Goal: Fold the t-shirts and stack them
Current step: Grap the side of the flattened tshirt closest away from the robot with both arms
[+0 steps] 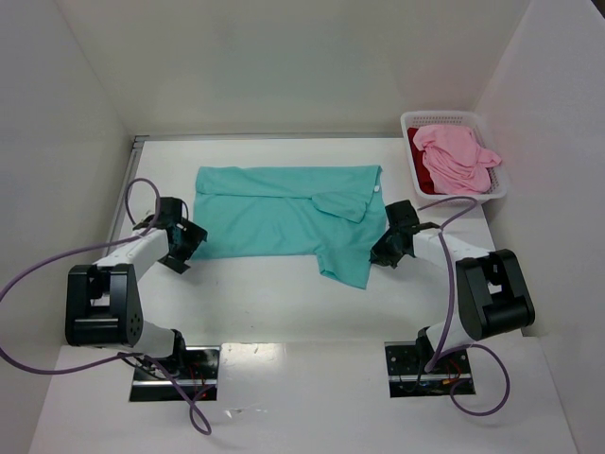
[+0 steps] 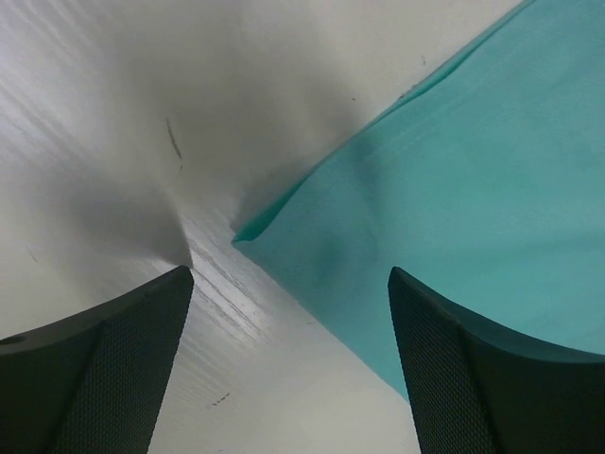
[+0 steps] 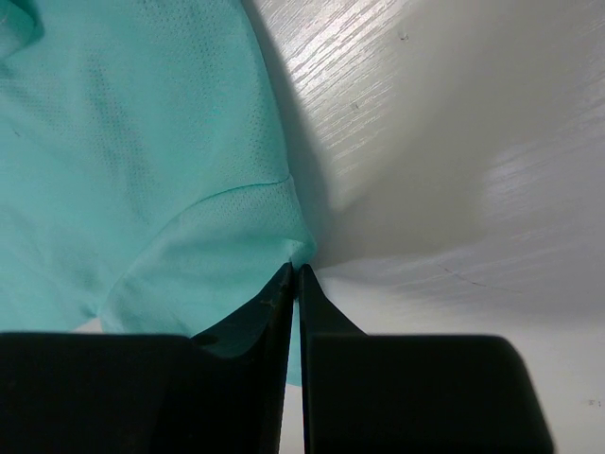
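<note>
Right gripper [image 3: 295,274] is clenched on the right-hand edge of the teal t-shirt [image 1: 274,213]. A sliver of cloth seems caught between its fingers, though that is hard to read from so close. The shirt lies spread on the surface [image 1: 284,303], its long axis running left to right between the two arms. Left gripper [image 2: 288,284] is released and wide, with the shirt's near left corner just ahead between its fingers; it is the nearer arm for that end. Pink t-shirt [image 1: 458,156] and dark red t-shirt [image 1: 417,149] sit in the white basket [image 1: 501,189] at the back right.
</note>
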Controlling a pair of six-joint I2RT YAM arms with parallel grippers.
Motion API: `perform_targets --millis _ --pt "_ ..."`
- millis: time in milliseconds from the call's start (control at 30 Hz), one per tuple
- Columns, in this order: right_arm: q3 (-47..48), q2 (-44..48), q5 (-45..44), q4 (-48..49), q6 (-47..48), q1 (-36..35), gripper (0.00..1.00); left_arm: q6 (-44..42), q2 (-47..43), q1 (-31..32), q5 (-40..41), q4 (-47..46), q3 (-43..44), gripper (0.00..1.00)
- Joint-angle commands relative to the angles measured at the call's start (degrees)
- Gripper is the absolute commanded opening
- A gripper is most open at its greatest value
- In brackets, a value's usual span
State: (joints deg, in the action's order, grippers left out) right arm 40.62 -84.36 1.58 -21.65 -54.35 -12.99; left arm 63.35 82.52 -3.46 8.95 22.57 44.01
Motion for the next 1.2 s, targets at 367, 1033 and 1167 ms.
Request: perform_targets --millis 367,1033,1167 --pt "2.2 0.9 -1.1 -0.1 0.3 -0.5 0.10 3.4 1.8 -0.3 1.9 -1.9 -1.5 0.66" --pt "2.7 2.1 -1.1 0.5 -0.2 -0.5 0.05 1.1 5.6 -1.4 1.2 -2.3 0.7 0.00" --pt "2.7 2.6 -1.1 -0.8 0.3 -0.5 0.02 -0.2 4.1 -1.4 0.5 0.4 1.9 0.00"
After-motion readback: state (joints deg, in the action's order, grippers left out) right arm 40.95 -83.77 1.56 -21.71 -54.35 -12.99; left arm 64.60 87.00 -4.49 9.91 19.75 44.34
